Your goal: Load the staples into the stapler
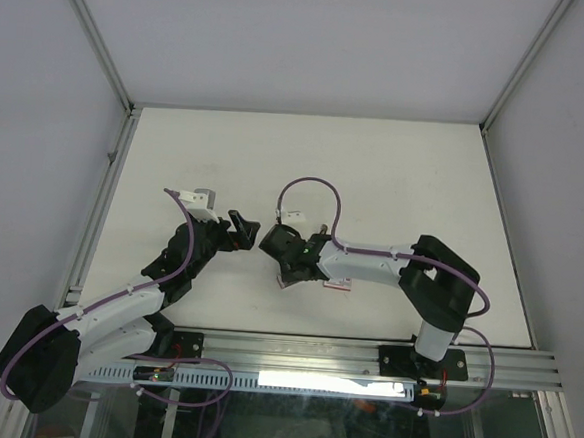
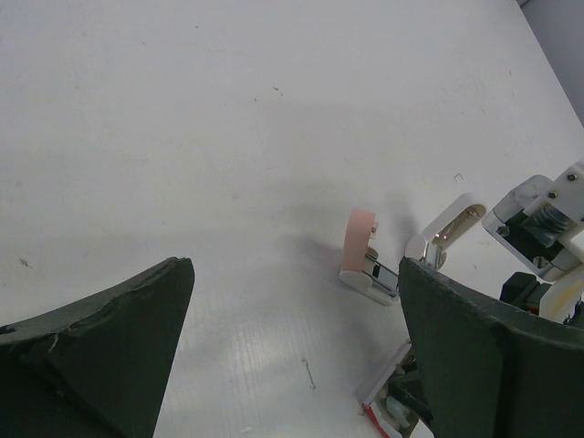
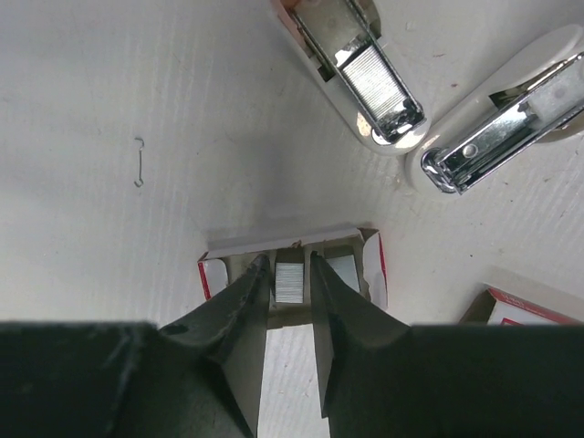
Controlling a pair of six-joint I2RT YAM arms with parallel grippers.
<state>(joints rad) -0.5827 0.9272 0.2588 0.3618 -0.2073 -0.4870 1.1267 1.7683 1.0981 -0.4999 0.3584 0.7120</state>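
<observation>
From above, the right jaws pointed down over the staple box [image 1: 288, 280], which lay near the middle of the desk's [image 1: 376, 165] near edge. The left jaws hovered just beside them.

The left wrist view showed the left jaws spread wide and holding nothing, with the stapler [image 2: 370, 274] lying open beyond them.

In the right wrist view, the right jaws stood narrowly apart on either side of a staple strip [image 3: 289, 283] in the box's tray. Whether they pinched it, I could not tell. The open stapler lay just beyond the box, and a loose staple [image 3: 139, 162] lay apart on the desk.
</observation>
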